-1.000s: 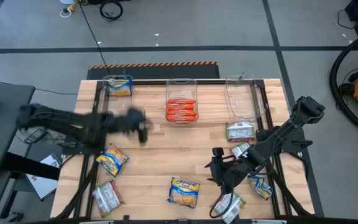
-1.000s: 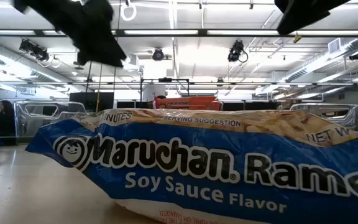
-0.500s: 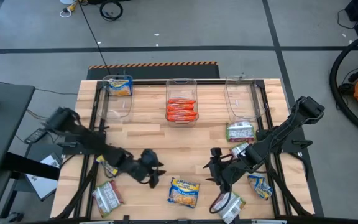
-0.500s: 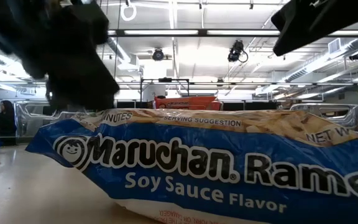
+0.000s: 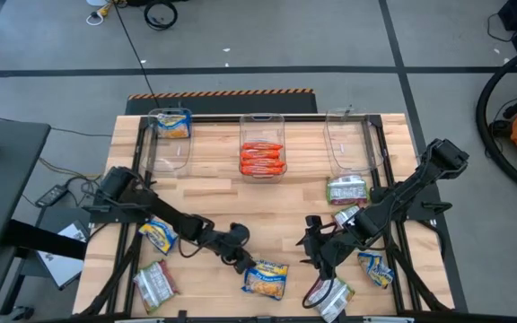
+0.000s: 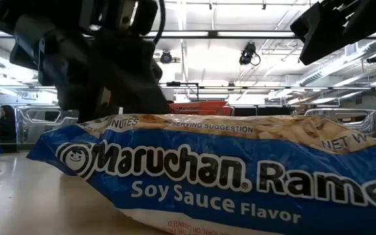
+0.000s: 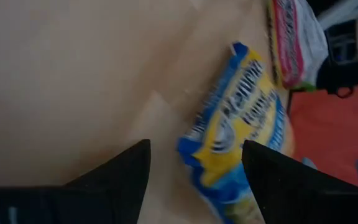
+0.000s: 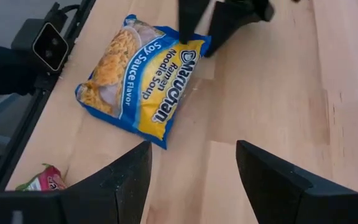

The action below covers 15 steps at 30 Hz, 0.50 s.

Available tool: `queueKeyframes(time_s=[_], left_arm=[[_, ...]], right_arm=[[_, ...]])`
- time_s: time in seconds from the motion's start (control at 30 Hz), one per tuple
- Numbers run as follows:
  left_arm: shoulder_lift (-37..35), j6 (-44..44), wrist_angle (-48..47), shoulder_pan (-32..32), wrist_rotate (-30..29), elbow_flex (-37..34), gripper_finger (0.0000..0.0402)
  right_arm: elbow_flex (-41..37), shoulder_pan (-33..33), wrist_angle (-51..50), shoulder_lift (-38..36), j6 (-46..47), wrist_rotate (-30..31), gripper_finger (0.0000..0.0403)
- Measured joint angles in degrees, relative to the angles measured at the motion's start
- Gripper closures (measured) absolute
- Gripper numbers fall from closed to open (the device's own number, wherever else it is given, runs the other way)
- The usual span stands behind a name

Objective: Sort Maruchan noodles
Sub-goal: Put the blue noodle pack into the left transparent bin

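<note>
A yellow-and-blue Maruchan noodle packet (image 5: 265, 276) lies flat near the table's front edge and fills the low view (image 6: 207, 176). My left gripper (image 5: 243, 254) is open and low over the packet's far-left corner (image 7: 194, 149). Seen from the right wrist, its two fingers (image 8: 191, 22) straddle that end; I see no touch. My right gripper (image 5: 314, 249) hangs open, to the right of the packet, with nothing between its fingers (image 8: 194, 180). More packets lie around: yellow-blue (image 5: 158, 235) and silvery-pink (image 5: 153, 283) at the left, several at the right (image 5: 346, 190).
Three clear bins stand along the far edge. The left one (image 5: 173, 144) holds a yellow packet and the middle one (image 5: 262, 126) holds orange-red packets. I see nothing in the right one (image 5: 353, 148). Bare wood lies between the bins and the grippers. Black rails run along both table sides.
My left arm has swept from near the left bin toward the table's near edge and to the right. It has come down to the yellow-and-blue packet, and its wrist has rolled on the way. The packet has kept its place.
</note>
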Motion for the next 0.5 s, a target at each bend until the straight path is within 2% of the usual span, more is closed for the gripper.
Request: queueKeyframes(time_s=[0.2, 0.3, 0.4, 0.5], left_arm=[[4.30, 1.36, 0.17, -0.05, 1.99, 4.22, 0.0148], [5.87, 4.62, 0.21, -0.03, 2.04, 5.71, 0.0162], [6.14, 7.95, -0.01, 0.12, 2.04, 6.51, 0.0199], [6.23, 10.51, -0.18, 0.36, 2.08, 7.18, 0.0260]], right_arm=[[0.00, -0.07, -0.41, 0.02, -1.94, 0.48, 0.0165], [0.00, -0.15, -0.51, 0.02, -2.57, 0.48, 0.0165], [0.00, -0.15, -0.56, 0.02, -2.64, 0.47, 0.0165], [0.00, -0.15, -0.56, 0.02, -2.68, 0.09, 0.0166]])
